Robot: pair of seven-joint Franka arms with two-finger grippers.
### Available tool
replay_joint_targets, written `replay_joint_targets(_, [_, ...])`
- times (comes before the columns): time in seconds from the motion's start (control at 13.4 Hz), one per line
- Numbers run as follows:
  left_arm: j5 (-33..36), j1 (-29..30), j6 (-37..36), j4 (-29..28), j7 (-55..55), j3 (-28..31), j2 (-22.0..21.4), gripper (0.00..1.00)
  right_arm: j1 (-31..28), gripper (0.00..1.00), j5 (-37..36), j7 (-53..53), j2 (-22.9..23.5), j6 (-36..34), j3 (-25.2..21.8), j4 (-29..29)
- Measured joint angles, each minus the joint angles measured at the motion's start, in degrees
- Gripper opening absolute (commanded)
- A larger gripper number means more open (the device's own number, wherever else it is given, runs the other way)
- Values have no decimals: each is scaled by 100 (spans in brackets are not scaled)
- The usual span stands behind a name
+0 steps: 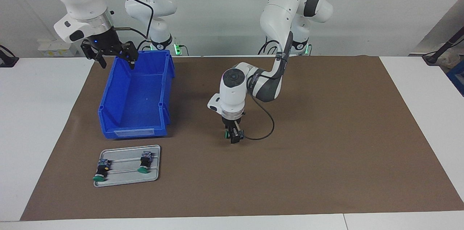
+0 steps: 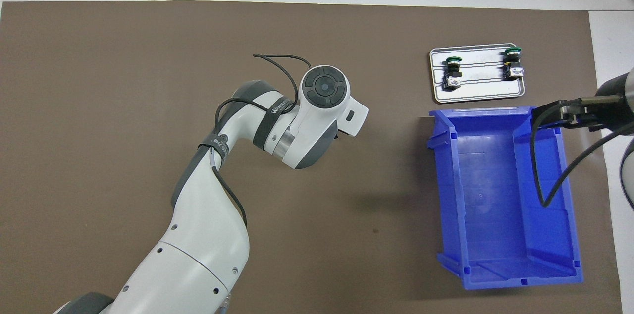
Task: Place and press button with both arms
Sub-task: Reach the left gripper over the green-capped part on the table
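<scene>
My left gripper (image 1: 233,136) points straight down over the middle of the brown mat. It is still open around a button (image 1: 228,135) lying sideways, green cap toward the right arm's end, very low over the mat. I cannot tell whether it touches the mat. In the overhead view the left wrist (image 2: 324,87) hides the gripper and the button. My right gripper (image 1: 116,59) is open and empty, up over the edge of the blue bin (image 1: 134,132) farthest from the robots. Two more buttons (image 1: 102,169) (image 1: 145,162) lie on a grey tray (image 1: 127,182).
The blue bin (image 2: 500,190) holds nothing and stands at the right arm's end of the mat. The tray (image 2: 478,93) lies just farther from the robots than the bin, with its buttons (image 2: 452,72) (image 2: 513,64). A black cable loops from the left wrist (image 1: 266,128).
</scene>
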Motion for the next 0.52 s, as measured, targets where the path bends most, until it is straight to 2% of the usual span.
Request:
replay_joint_targets(0.15, [39,0,24,1,-3,0,-1,14,-29,97,131,-81,0,187,-10,-21])
replay_joint_targets(0.22, [51,0,35,1,-4,1,-1,0,-30,97,190,-81,0,234,-14,-27])
replay_joint_targets(0.52, [56,0,46,1,-8,2,-1,0,-30,97,233,-81,0,260,-14,-38])
